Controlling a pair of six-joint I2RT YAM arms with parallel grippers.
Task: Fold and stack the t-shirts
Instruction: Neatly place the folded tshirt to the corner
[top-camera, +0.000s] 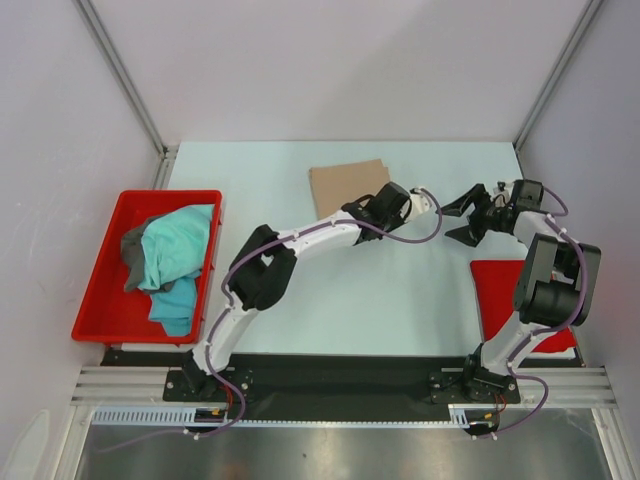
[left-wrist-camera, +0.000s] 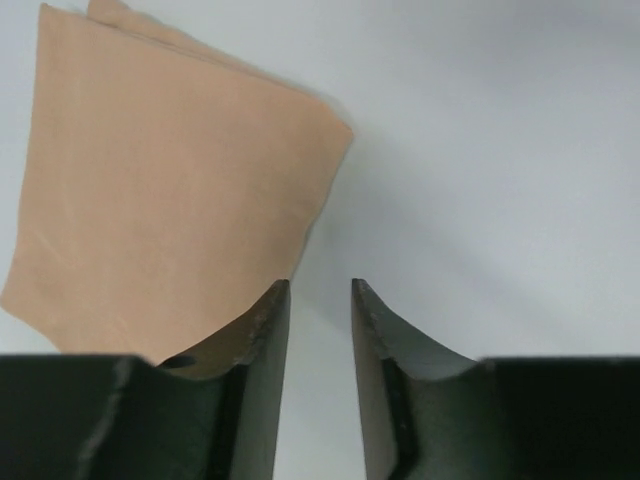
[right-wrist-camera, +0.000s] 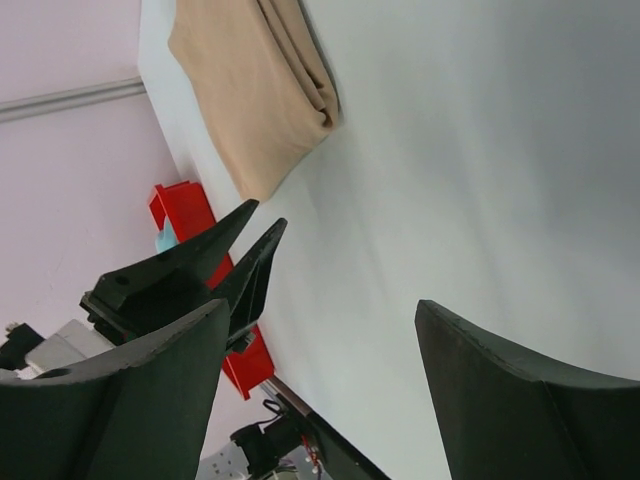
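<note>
Folded tan t-shirt flat on worktop, far centre; L fingers just off its corner, slightly parted, empty; R fingers wide apart, empty; teal t-shirt & grey t-shirt heaped in red tray, well left of both; L arm nearer, prob. fetches next.

A lab test cell: white panel walls, aluminium frame rail.

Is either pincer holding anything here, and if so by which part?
Nothing is held. The left pincer is slightly apart and empty, next to the folded tan shirt; the right pincer is wide open and empty.
</note>
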